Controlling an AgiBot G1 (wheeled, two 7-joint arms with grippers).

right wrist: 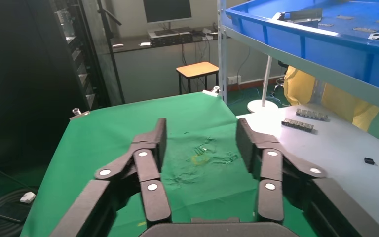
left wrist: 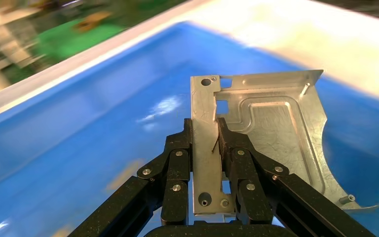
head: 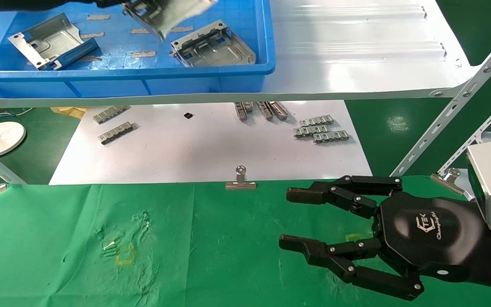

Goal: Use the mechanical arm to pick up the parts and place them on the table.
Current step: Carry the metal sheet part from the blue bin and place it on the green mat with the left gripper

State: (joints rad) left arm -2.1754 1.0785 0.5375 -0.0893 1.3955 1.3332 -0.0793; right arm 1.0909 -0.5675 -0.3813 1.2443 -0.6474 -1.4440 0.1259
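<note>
My left gripper is shut on the rim of a silver stamped part and holds it above the blue bin's floor; in the head view this part shows blurred at the top over the bin. Two more parts lie in the bin, one at the left and one at the right. My right gripper is open and empty, hovering over the green cloth table; it also shows in the right wrist view.
The bin stands on a glossy white shelf. Below it a white board carries grey link strips. Metal clips hold the cloth's far edge. A yellow square mark lies on wrinkled cloth at the left.
</note>
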